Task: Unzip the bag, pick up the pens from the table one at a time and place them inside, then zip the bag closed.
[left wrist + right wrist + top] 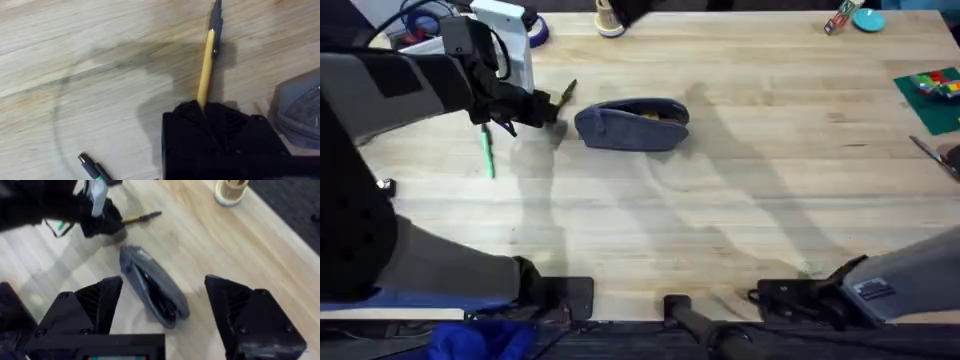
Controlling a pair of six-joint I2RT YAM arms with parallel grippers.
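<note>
One yellow pen (205, 70), held at its near end by the shut left gripper (542, 107), upper left of the overhead frame, just left of the bag (632, 124). One green pen (487, 154) lying on the table (720, 220) below-left of that gripper. Advice: carry the pen level, tip first over the bag's open slit, release low. Left arm stretched forward, wrist angled down. Right gripper (165, 312) wide open above the bag, holding nothing

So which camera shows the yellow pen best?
The left wrist view: the slim mustard-yellow stick pen runs long and sharp from the left pincer. Overhead and right wrist show just its protruding end.
</note>
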